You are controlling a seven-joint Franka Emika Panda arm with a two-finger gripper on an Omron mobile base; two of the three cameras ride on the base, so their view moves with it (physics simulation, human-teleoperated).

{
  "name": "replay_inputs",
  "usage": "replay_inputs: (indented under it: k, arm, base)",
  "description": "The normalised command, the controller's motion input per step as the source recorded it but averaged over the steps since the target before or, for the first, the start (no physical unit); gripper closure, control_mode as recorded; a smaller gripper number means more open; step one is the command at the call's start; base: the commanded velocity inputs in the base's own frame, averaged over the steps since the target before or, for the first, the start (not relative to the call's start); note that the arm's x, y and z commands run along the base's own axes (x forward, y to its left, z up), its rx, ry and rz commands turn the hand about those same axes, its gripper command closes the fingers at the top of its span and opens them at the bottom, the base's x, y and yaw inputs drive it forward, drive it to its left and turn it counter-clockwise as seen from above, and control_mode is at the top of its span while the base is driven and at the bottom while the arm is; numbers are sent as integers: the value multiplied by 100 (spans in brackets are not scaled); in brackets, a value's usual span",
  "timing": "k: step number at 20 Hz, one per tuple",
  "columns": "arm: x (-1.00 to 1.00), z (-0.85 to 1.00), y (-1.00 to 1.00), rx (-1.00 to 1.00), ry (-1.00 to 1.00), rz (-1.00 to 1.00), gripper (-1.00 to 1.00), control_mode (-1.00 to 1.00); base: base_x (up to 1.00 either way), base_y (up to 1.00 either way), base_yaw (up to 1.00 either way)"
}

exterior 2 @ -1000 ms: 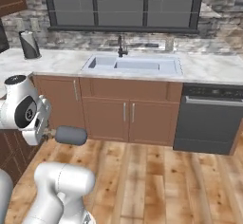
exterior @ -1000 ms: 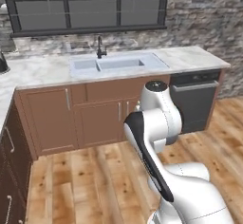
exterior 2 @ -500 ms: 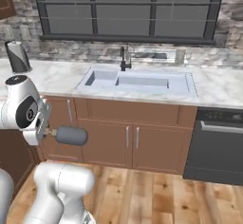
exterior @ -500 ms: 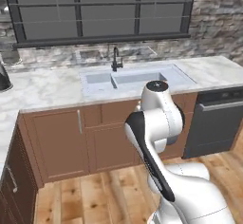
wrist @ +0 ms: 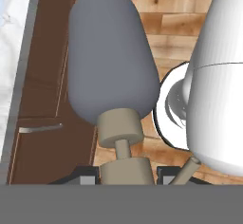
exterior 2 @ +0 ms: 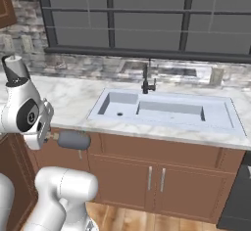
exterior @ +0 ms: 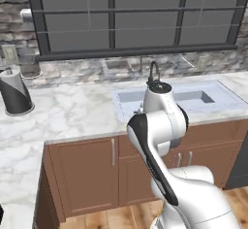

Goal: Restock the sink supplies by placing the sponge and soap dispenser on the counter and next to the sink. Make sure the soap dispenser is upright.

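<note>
Hand view shows the gripper point(wrist: 124, 178) pinching the soap dispenser point(wrist: 113, 59) by its tan pump top, fingertips cut off at the picture's bottom edge. Its dark grey body carries no label or writing. In the right base view the bottle juts sideways below the bench point(exterior 2: 73, 103), left of the sink point(exterior 2: 166, 110); the gripper shows at the bottle's left end.

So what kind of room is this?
A kitchen, rendered: a marble counter with a double sink and black faucet, over brown wooden cabinets.
</note>
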Motion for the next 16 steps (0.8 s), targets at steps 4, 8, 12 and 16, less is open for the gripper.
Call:
replay_inputs:
  k: [4,8,12,16]
  arm:
    - [0,0,0,0,0,0,100,100]
    - [0,0,0,0,0,0,100,100]
    - [0,0,0,0,0,0,100,100]
    - [0,0,0,0,0,0,100,100]
  base:
    - [83,50,9]
    - [42,33,3]
    - [13,20,0]
    - [81,20,4]
